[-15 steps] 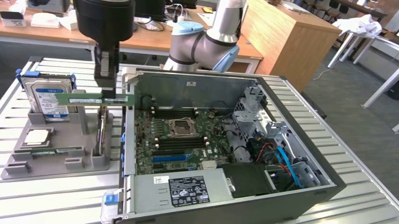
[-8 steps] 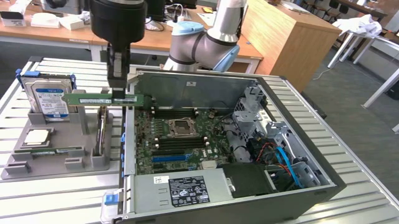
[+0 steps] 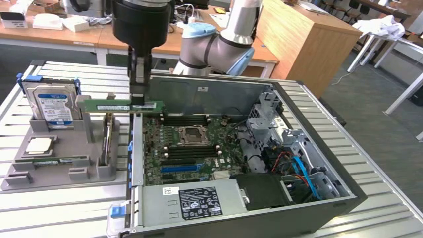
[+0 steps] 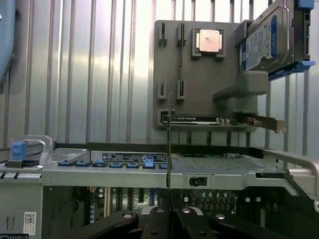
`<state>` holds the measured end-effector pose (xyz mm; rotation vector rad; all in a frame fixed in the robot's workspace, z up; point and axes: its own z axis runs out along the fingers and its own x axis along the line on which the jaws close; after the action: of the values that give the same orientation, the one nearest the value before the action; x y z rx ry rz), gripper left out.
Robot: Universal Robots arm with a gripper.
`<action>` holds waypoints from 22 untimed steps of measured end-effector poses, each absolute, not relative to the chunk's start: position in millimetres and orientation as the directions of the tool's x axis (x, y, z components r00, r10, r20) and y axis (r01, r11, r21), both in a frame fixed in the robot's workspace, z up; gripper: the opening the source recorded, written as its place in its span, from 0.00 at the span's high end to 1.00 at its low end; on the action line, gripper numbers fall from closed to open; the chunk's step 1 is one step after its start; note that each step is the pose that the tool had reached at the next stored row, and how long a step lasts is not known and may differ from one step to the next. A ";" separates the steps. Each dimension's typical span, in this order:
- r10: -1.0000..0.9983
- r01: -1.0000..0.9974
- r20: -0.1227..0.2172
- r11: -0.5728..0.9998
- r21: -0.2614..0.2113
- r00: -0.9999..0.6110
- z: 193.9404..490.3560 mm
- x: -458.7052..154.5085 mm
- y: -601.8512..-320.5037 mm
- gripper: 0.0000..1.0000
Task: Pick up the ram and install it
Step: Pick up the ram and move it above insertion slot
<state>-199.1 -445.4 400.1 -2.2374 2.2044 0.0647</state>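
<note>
The arm (image 3: 241, 20) bends at its grey-and-blue elbow (image 3: 198, 47) and extends toward the exterior view's left, with the dark wrist (image 3: 142, 20) pointing straight down. Beneath it the gripper (image 3: 138, 100) hangs vertical. Its slim dark fingers (image 3: 138, 74) are clamped tight on the ram (image 3: 116, 106), held level and gripped off-centre.

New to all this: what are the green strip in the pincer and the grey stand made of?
The ram looks like matte green circuit board, with a pale label. The grey stand seems dull plastic, evenly grey; painted metal is possible.
</note>
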 end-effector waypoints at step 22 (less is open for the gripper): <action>-0.999 -0.999 -0.029 -0.015 0.029 0.014 400.2 -145.4 -445.4 0.89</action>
<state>-145.4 -445.4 400.2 -2.2375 2.2045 0.0648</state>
